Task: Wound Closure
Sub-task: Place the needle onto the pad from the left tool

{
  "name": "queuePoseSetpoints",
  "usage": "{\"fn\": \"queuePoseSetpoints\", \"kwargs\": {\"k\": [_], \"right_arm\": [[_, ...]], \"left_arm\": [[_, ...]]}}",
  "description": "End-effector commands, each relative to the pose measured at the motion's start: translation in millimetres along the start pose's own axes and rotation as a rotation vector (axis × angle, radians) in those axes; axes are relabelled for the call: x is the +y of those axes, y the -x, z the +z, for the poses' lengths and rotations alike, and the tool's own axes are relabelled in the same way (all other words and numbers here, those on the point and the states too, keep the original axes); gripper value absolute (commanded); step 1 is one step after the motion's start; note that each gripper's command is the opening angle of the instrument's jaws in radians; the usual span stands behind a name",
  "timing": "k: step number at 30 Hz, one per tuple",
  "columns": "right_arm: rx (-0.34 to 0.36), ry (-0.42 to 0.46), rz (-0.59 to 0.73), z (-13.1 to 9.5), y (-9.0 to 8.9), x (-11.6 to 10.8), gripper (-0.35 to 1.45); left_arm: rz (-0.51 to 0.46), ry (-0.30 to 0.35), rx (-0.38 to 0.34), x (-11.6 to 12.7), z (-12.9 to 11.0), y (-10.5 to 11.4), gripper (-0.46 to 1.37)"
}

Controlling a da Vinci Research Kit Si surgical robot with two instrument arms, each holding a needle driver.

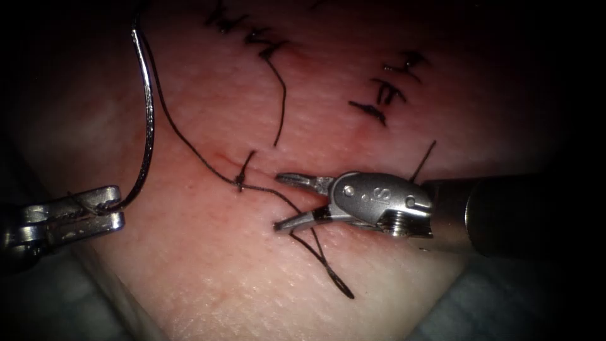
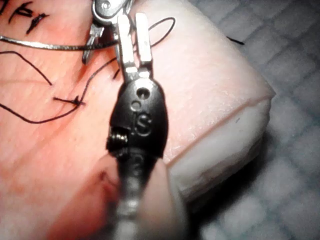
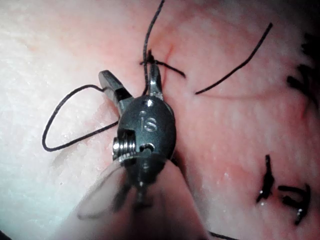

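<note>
needle (image 1: 147, 107) upper end lost in dark at the endoscope view's top edge, left gripper (image 1: 110, 205) body cut off by left edge, right shaft fading into shadow, thread (image 1: 189, 142) vanishing behind right gripper (image 1: 287, 201), old stitches (image 1: 385, 88) clear enough to trace

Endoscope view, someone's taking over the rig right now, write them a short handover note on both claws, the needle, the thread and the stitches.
Left claw: shut on the curved steel needle near one end; the needle is lifted, out of the tissue.
Right claw: open, holding nothing, with the dark thread running between its jaws.
Pale pink pork tissue: a small dark knot sits on the cut; the thread runs from it up toward the needle and to a loose loop.
Done: older dark stitches lie farther up.
Left: thread uncut.
</note>
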Motion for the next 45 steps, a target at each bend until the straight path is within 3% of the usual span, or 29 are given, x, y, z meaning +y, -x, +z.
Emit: {"fn": "queuePoseSetpoints", "kwargs": {"k": [1,9,20,33,45], "right_arm": [[0.0,0.001,0.002,-0.1,-0.1,0.1,0.6],[0.002,-0.003,0.005,-0.5,-0.7,-0.2,0.69],[0.015,-0.009,-0.004,-4.3,-3.0,-0.7,0.75],[0.029,0.017,0.009,-10.0,-4.7,-1.8,0.72],[0.041,0.015,0.009,-10.7,-4.9,-2.5,0.72]], "left_arm": [[0.001,0.01,0.0,0.0,0.0,0.2,-0.35],[-0.001,-0.008,-0.001,-0.8,-0.1,0.7,-0.35],[0.034,-0.049,-0.023,-5.7,-0.1,3.1,-0.35],[0.01,-0.106,-0.123,-11.7,-2.5,11.2,-0.35],[-0.031,-0.116,-0.185,-16.5,-3.3,19.9,-0.35]]}}
